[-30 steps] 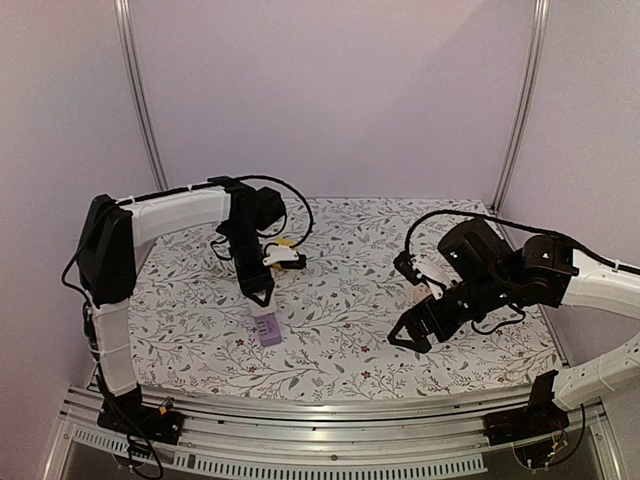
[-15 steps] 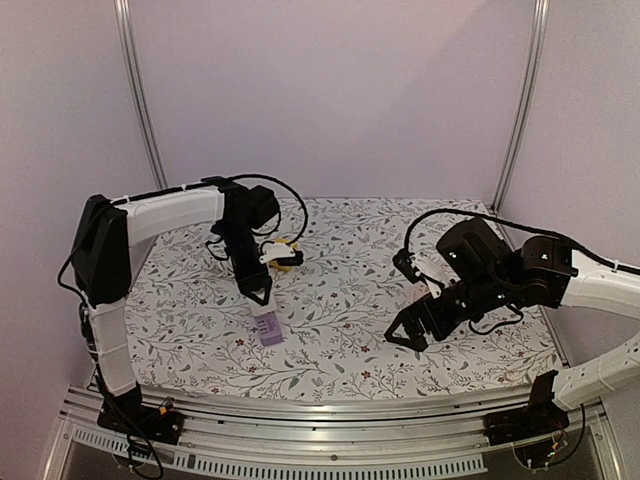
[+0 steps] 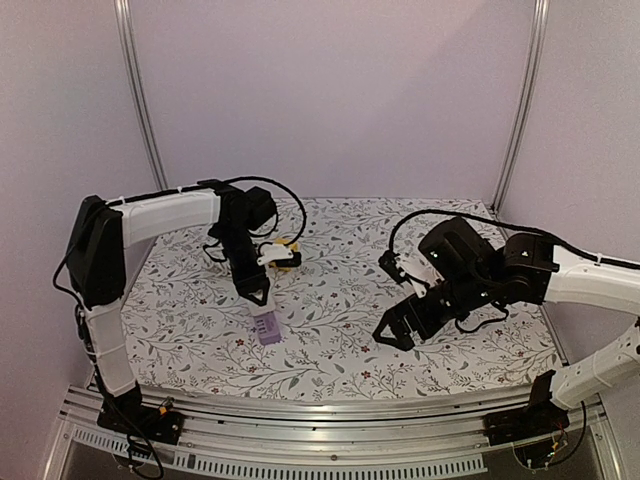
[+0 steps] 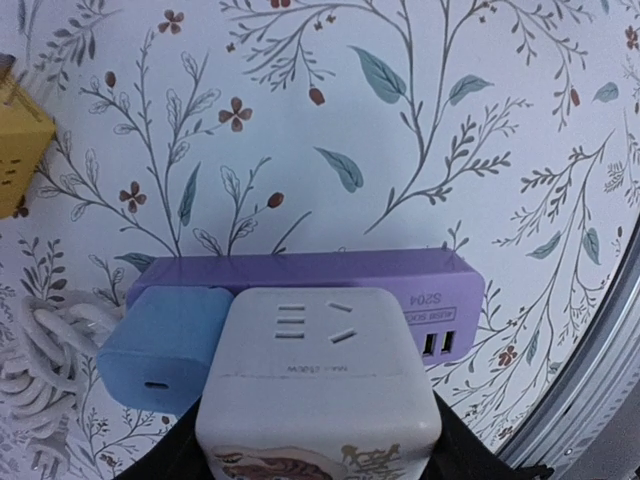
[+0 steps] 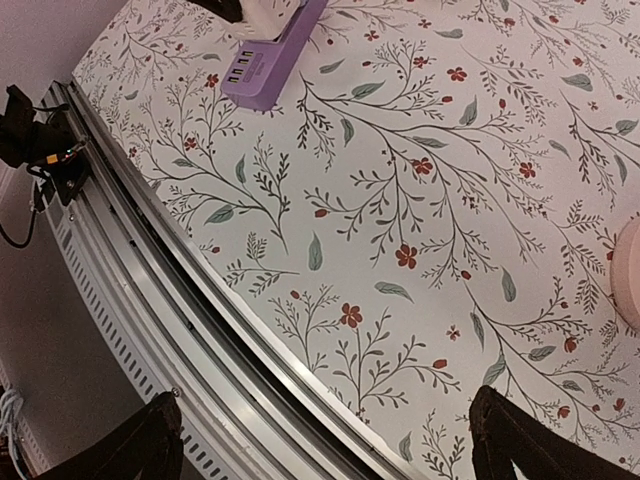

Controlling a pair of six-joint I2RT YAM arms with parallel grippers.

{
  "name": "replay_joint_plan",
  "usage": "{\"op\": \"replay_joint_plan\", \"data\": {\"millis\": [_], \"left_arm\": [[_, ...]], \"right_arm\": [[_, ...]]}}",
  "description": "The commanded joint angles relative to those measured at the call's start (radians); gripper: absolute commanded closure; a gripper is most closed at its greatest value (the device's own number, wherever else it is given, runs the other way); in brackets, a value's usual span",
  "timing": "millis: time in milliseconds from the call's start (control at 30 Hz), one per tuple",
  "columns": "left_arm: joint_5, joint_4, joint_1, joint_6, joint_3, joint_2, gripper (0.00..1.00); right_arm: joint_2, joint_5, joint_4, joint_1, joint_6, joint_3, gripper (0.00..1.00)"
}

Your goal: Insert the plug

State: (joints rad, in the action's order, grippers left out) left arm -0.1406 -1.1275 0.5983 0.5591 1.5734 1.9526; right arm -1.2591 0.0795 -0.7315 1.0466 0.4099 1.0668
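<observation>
Swinging leftward, my right gripper (image 3: 393,333) is nearing the centre, jaws apart and empty. I am keeping my left gripper (image 3: 257,296) clamped on the white plug (image 4: 318,385), pressing it over the purple power strip (image 4: 300,272) at near left.

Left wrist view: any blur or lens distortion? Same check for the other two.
Left wrist: the white adapter sits close to the lens and looks slightly soft; the purple power strip is clear; the table edge bows at lower right. Right wrist: sharp, rails curve from the wide lens. Top external: even, soft light, no glare or hard shadows.
</observation>
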Motion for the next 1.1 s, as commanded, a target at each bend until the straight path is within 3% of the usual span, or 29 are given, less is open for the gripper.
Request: {"op": "replay_joint_plan", "data": {"millis": [0,367,800,933,1067], "left_arm": [[0.081,-0.057,-0.011,0.048,-0.018,0.117,1.00],[0.045,-0.061,-0.030,0.065,0.006,0.169,1.00],[0.225,-0.140,-0.017,0.053,0.071,0.298,1.00],[0.183,-0.181,-0.019,0.038,0.131,0.322,1.00],[0.052,-0.192,-0.098,-0.006,0.163,0.287,1.00]], "right_arm": [[-0.031,-0.017,0.019,0.012,-0.013,0.039,0.01],[-0.033,-0.058,0.009,0.024,0.004,0.029,0.01],[-0.035,-0.113,0.022,0.025,0.005,0.023,0.01],[-0.057,-0.108,0.026,0.026,-0.004,0.036,0.01],[-0.071,-0.105,0.015,0.026,-0.014,0.053,0.01]]}}
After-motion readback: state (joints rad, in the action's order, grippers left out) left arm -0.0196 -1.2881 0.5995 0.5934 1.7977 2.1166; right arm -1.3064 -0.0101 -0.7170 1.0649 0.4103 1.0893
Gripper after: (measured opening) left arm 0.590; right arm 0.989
